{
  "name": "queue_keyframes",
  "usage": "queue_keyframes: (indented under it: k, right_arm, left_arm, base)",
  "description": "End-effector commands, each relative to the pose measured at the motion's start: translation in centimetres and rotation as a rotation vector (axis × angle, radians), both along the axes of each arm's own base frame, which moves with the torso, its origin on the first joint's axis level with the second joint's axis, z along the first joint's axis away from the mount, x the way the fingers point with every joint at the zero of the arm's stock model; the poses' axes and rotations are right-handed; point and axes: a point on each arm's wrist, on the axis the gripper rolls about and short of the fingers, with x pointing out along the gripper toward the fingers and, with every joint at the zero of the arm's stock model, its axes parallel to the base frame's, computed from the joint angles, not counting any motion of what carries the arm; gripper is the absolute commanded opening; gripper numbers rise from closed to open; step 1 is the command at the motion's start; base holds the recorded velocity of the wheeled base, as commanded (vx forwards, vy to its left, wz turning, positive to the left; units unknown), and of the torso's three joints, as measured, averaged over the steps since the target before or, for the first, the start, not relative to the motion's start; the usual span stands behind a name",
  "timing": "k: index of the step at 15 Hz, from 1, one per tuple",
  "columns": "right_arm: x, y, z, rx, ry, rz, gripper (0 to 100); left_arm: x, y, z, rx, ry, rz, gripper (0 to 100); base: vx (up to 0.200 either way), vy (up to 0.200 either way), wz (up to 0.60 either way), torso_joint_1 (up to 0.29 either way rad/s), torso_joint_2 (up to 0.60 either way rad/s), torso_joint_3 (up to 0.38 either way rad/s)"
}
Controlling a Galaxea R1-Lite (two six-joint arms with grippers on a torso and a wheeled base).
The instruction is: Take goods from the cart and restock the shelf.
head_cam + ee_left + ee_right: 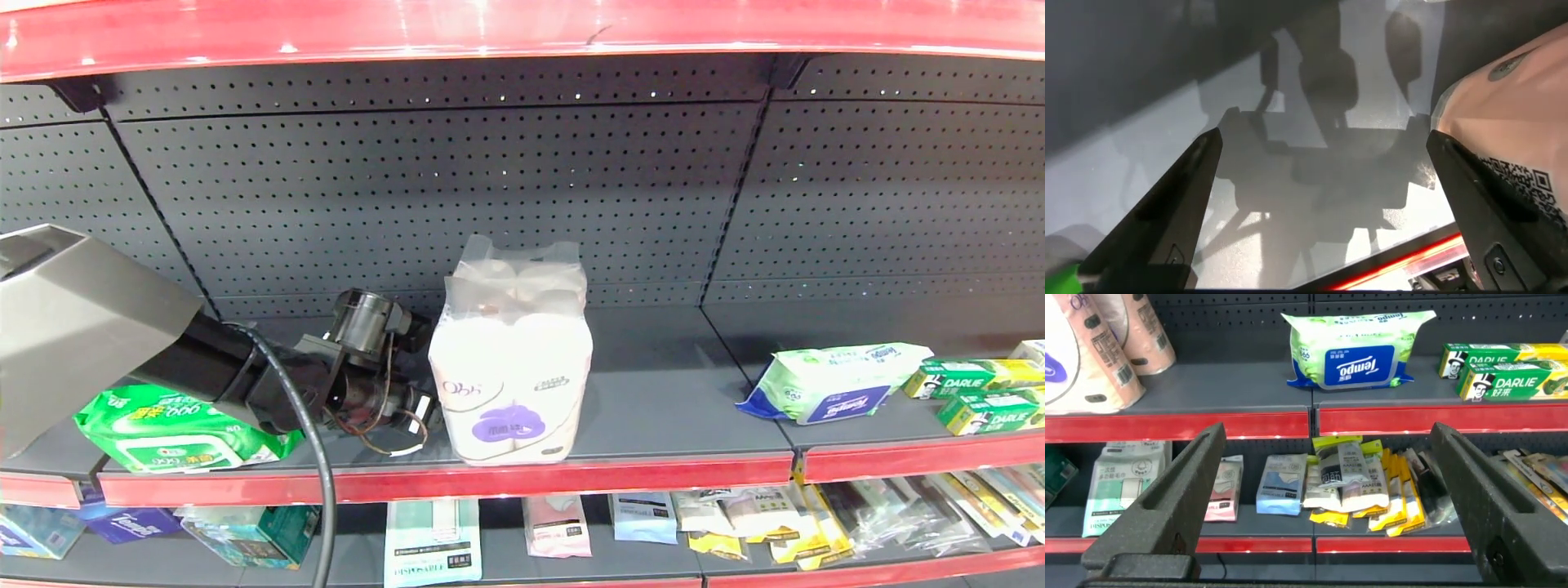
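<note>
Head view: roll pack [510, 367] beside left gripper [412, 408]

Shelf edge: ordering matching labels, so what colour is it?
The shelf edge is red; clearest in head view.

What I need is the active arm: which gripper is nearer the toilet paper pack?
Left. The left gripper is over the shelf, right beside the toilet paper pack. The right gripper is back from the shelf front, well away from the pack.

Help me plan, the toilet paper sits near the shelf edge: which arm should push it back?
Probably left: the left tool, open, is at the shelf beside the toilet paper; the right tool hangs back from it.
</note>
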Motion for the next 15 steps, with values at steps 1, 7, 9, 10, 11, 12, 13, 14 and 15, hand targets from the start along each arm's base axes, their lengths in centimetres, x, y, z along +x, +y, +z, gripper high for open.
queue_keyframes:
  k: [1, 7, 9, 10, 11, 12, 13, 14, 15]
  right_arm:
    - [0.0, 0.0, 0.0, 0.0, 0.001, 0.0, 100]
    - [0.0, 0.0, 0.0, 0.0, 0.001, 0.0, 100]
    - [0.0, 0.0, 0.0, 0.001, 0.001, 0.0, 100]
    - [0.0, 0.0, 0.0, 0.0, 0.001, 0.0, 100]
    - [0.0, 0.0, 0.0, 0.0, 0.001, 0.0, 100]
    - [0.0, 0.0, 0.0, 0.001, 0.001, 0.0, 100]
    - [0.0, 0.0, 0.0, 0.001, 0.001, 0.0, 100]
    - [0.0, 0.0, 0.0, 0.0, 0.001, 0.0, 100]
    - [0.0, 0.0, 0.0, 0.0, 0.001, 0.0, 100]
  left_arm:
    - [0.0, -0.2, -0.1, 0.0, 0.0, -0.005, 100]
    - [-0.1, -0.2, -0.1, 0.002, 0.001, -0.006, 100]
    - [-0.1, -0.1, -0.1, 0.005, 0.002, -0.003, 100]
    - [-0.1, 0.0, 0.1, 0.004, -0.004, 0.001, 100]
    - [0.0, 0.3, 0.6, 0.002, -0.018, 0.007, 100]
    - [-0.1, 0.7, 1.4, 0.002, -0.044, 0.002, 100]
    - [0.0, 1.4, 2.7, 0.019, -0.085, -0.014, 100]
    - [0.0, 1.8, 3.8, 0.036, -0.126, -0.034, 100]
    - [-0.2, 2.3, 5.3, 0.045, -0.173, -0.045, 100]
  base:
    - [0.0, 0.0, 0.0, 0.0, 0.0, 0.0]
    - [0.0, 0.0, 0.0, 0.0, 0.0, 0.0]
    - [0.0, 0.0, 0.0, 0.0, 0.0, 0.0]
    - [0.0, 0.0, 0.0, 0.0, 0.0, 0.0]
    - [0.0, 0.0, 0.0, 0.0, 0.0, 0.0]
    - [0.0, 0.0, 0.0, 0.0, 0.0, 0.0]
    - [0.0, 0.0, 0.0, 0.0, 0.0, 0.0]
    - [0.0, 0.0, 0.0, 0.0, 0.0, 0.0]
    - [0.0, 0.0, 0.0, 0.0, 0.0, 0.0]
